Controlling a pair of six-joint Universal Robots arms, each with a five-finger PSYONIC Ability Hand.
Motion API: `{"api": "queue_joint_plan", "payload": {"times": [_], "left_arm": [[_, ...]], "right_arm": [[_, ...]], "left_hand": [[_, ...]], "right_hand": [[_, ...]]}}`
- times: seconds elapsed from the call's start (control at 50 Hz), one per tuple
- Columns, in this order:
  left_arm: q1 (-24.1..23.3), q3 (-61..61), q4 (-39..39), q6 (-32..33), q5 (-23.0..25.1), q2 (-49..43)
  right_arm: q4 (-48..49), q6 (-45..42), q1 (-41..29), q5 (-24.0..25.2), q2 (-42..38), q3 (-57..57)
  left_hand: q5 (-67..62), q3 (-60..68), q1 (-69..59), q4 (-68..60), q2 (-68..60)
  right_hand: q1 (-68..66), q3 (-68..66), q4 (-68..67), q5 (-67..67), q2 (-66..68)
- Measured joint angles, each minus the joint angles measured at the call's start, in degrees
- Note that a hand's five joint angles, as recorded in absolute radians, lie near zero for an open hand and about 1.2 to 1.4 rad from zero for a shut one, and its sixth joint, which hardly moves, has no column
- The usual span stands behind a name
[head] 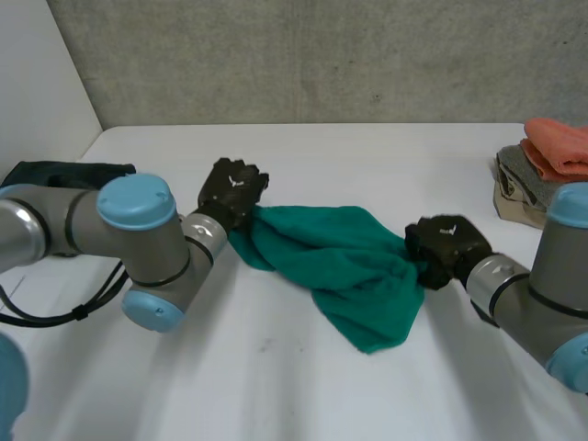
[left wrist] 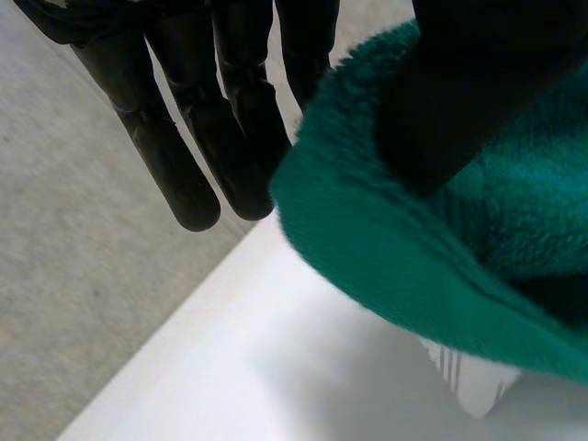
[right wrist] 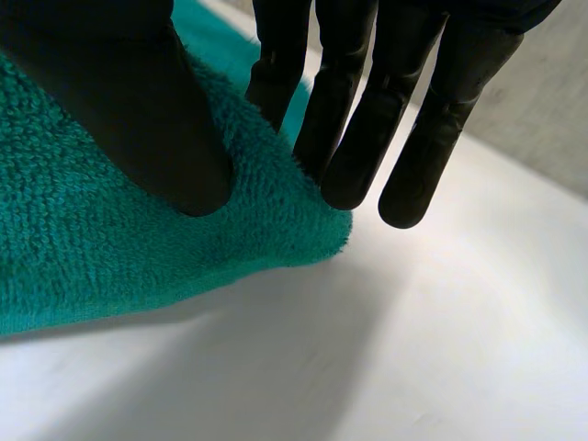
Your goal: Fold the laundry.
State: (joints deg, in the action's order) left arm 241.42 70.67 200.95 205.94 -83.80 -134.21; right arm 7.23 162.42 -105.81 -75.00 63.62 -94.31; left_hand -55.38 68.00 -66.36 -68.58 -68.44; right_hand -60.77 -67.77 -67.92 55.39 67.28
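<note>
1. Head view: the green towel (head: 344,266) hangs bunched between both hands, its low end on the table (head: 276,386).
2. Grip: left hand (head: 234,188) pinches one corner between thumb and fingers; right hand (head: 446,246) pinches the opposite edge likewise.
3. Advice: draw the hands apart to flatten the towel before folding, and keep both pinches firm.
4. Room: bare table lies below both hands. A folded stack (head: 547,170) sits beyond the right hand and a dark cloth (head: 64,173) lies beside the left arm; avoid both.

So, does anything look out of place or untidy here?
Nothing is spilled or damaged. The green towel is crumpled, not flat, pinched at opposite sides by the left hand and the right hand.
</note>
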Motion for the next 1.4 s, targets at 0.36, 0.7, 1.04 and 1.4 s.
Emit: {"api": "queue_joint_plan", "payload": {"times": [0.36, 0.7, 1.04, 1.4], "left_arm": [[-1.0, 13.2, -1.8, -11.7, -2.7, 38.6], [-1.2, 15.8, -9.9, -15.6, -2.8, 39.9], [5.5, 30.4, -14.2, -9.2, -7.3, 39.0], [5.8, 27.4, -14.6, -4.4, -5.0, 41.3]], "right_arm": [[-3.3, -3.0, 4.2, 1.4, 22.8, 9.2], [-1.0, -2.7, 0.3, 0.8, 12.2, 20.9], [1.4, -5.6, -17.5, 11.2, 2.4, 8.6], [-9.3, -4.2, -8.4, 4.4, 9.3, 7.2]], "left_hand": [[0.0, 0.2, 0.0, 0.0, -0.2], [0.0, 0.3, 0.0, -0.2, -0.2], [25.3, -27.2, 26.0, 28.3, 27.9], [50.0, -51.2, 49.1, 52.1, 51.9]], "right_hand": [[0.0, 0.0, 0.0, 0.0, 0.0], [0.0, 0.0, -0.3, 0.0, 0.0], [21.2, 22.6, 22.4, -20.1, -23.9], [48.6, 55.6, 54.2, -51.3, -54.5]]}}
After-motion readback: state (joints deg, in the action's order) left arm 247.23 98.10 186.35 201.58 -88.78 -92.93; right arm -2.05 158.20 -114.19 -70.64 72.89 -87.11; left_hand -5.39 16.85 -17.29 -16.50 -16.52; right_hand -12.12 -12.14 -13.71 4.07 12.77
